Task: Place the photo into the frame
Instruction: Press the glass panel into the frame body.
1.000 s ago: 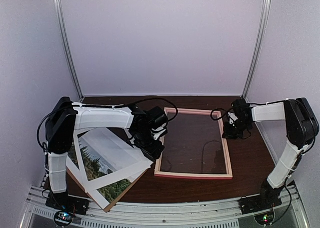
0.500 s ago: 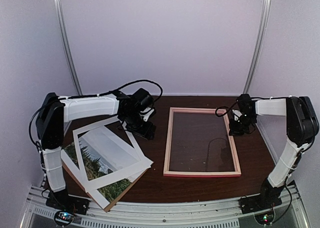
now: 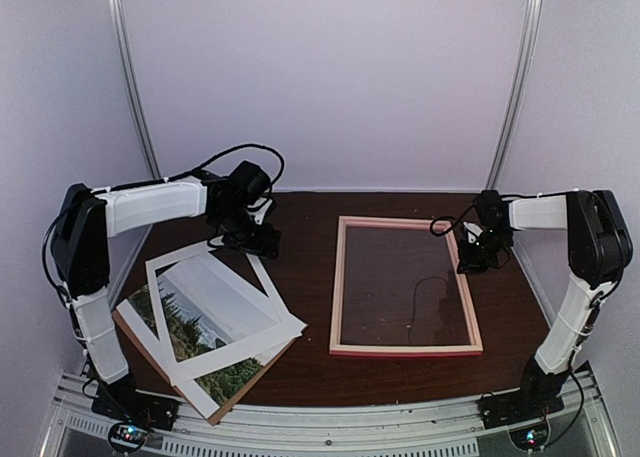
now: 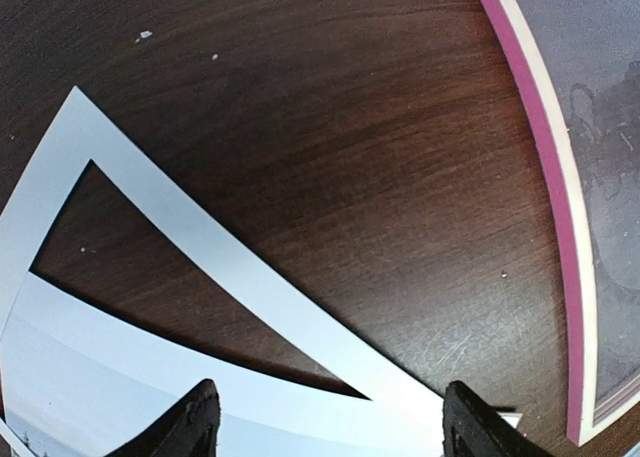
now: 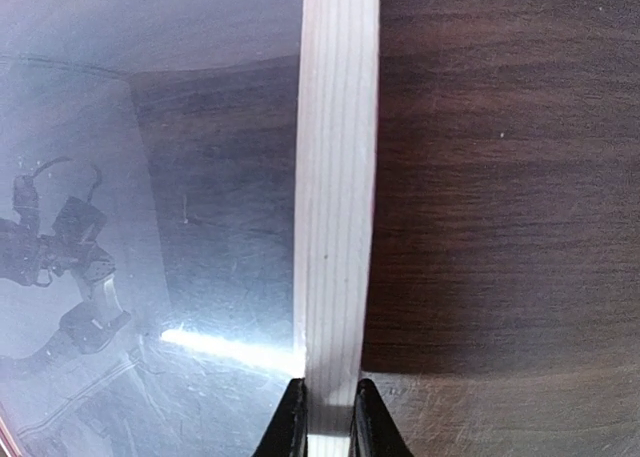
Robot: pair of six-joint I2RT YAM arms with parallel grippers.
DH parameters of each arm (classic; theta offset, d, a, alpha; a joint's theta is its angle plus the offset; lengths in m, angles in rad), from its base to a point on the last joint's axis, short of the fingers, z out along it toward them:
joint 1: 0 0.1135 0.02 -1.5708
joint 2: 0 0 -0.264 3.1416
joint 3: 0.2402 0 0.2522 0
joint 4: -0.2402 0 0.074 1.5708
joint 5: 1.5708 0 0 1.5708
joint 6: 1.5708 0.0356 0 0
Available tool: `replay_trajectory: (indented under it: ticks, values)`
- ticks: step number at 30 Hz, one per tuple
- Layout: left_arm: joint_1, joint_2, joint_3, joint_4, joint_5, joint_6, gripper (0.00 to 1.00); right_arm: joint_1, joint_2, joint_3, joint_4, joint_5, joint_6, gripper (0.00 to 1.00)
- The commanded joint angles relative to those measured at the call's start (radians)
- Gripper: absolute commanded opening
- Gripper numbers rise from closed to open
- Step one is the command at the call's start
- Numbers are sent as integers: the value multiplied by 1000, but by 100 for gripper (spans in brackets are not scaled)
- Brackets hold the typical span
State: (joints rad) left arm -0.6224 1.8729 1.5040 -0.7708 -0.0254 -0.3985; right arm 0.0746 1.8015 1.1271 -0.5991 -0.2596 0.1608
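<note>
Lying flat are one photo, one frame, one mat.

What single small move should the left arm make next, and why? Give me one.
Probably lower the open left end effector onto the white mat edge just beneath it and grip. It holds nothing, the mat lies over the photo, and the right end effector is shut on the frame, so uncovering the photo seems the left's job.
</note>
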Motion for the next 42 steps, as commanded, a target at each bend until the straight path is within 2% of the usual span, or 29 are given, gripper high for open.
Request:
replay_trajectory:
  ticks: [1,11,18,24,30,42]
  values:
    - [-6,57,85,86,52,-18,77,2,7,-7,36,-90,-10,12]
    - [-43,330,384,131,103,-14,77,54,10,-12,56,-112,-3,11]
    - [-63,479,538,116,89,-5,82,93,16,-4,66,-117,6,11]
    - [-72,598,689,29,-12,24,83,115,31,-3,75,-122,12,11]
    - [-76,635,713,1,-105,46,81,117,48,0,83,-126,16,11]
    - [-76,710,791,-45,-199,80,76,117,61,7,82,-125,18,11]
